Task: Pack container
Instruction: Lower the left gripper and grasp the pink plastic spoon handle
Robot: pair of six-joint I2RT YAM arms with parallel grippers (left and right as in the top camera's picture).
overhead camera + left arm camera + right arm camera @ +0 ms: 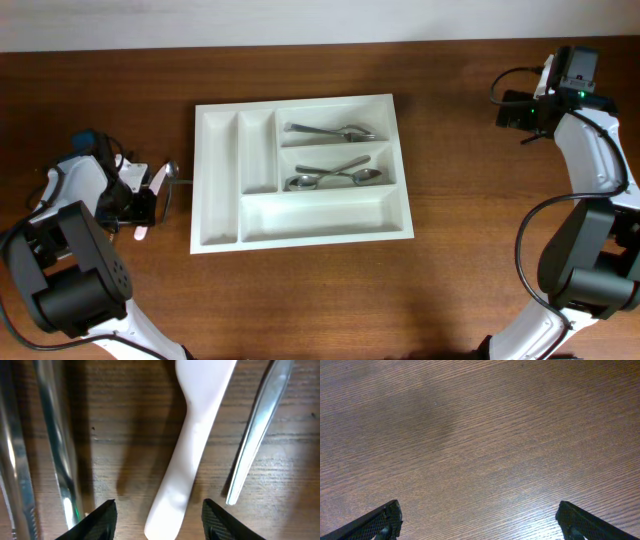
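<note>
Far left of the table, your left gripper (160, 513) is lowered over a loose row of cutlery lying outside the tray. Its jaws are closing and stand either side of the handle of a white plastic utensil (192, 445), with a gap of bare wood on each side, so nothing is grasped yet. The handle lies along the middle of the gap, probably lined up so that a straight close takes it alone. Two thin metal handles (52, 435) lie just left of the left jaw, and another metal handle (255, 435) lies just right of the white one, near the right jaw. That crowding may be why the jaws are only partly spread.

In the middle of the table sits the container (320, 215), a white tray right beside the cutlery row. Its two narrow slots and its long bottom bay are bare. The upper right bay holds metal forks (335, 131), and the bay below it holds spoons (335, 177), sorted by kind.

Far right, your right gripper (479, 520) hangs over bare table (480, 435), jaws spread wide and holding nothing, parked clear of the tray.
</note>
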